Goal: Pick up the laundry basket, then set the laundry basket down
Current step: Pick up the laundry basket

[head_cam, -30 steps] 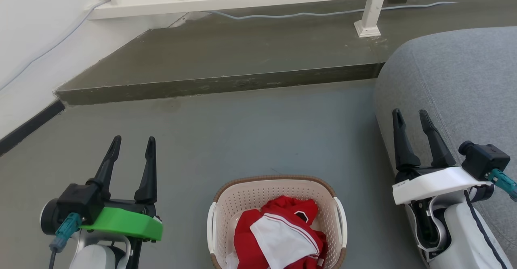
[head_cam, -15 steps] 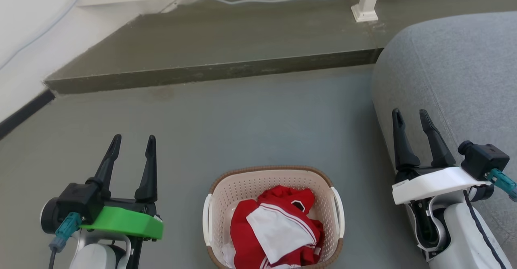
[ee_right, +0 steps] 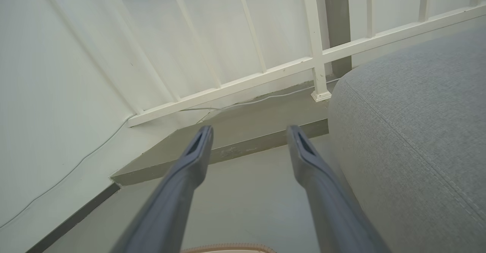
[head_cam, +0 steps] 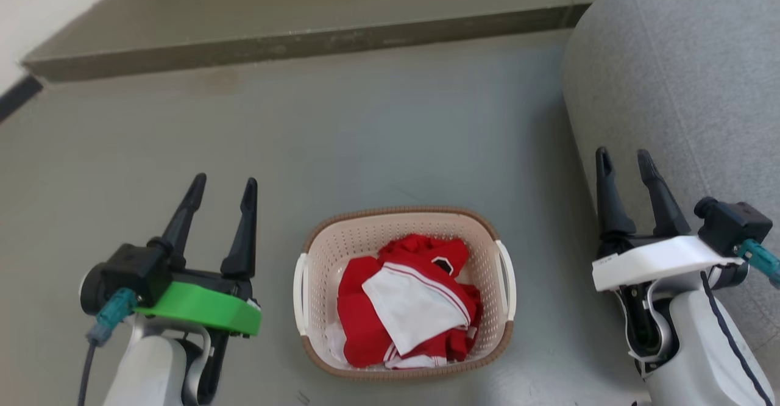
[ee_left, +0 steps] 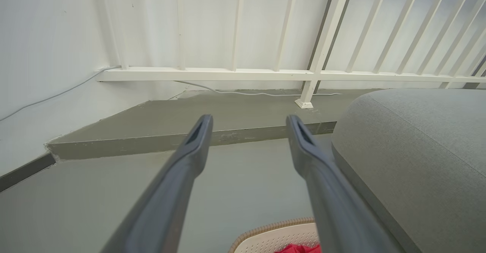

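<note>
From the head camera I have the laundry basket (head_cam: 365, 241) standing upright on the grey floor (head_cam: 390, 125), low in the middle of the picture, between my two arms and touching neither. Its brown rim sits level, there is a white handle (head_cam: 298, 293) on each side, and a heap of red and white clothes (head_cam: 405, 296) lies inside. My left gripper (head_cam: 225, 180), the one with the green collar, hangs to the basket's left. Its jaws are spread apart with nothing between them, and the fingers point up the picture, clear of the nearer handle. My right gripper (head_cam: 622, 152), white-collared, hangs well to the basket's right, jaws likewise parted and holding nothing. It is just beside the flank of a grey upholstered sofa (head_cam: 688, 77), and I cannot tell whether it brushes the fabric. On the left wrist camera the two fingers stand wide over bare floor. A curve of the basket's rim and a scrap of red peek in at the bottom edge, under the right-hand finger. Beyond lie a raised step (ee_left: 190, 139), a white railing (ee_left: 243, 74) and a thin cable (ee_left: 246, 92) trailing along the step. The right wrist camera shows a sliver of the brown rim at the bottom edge and the sofa on the right.
</note>
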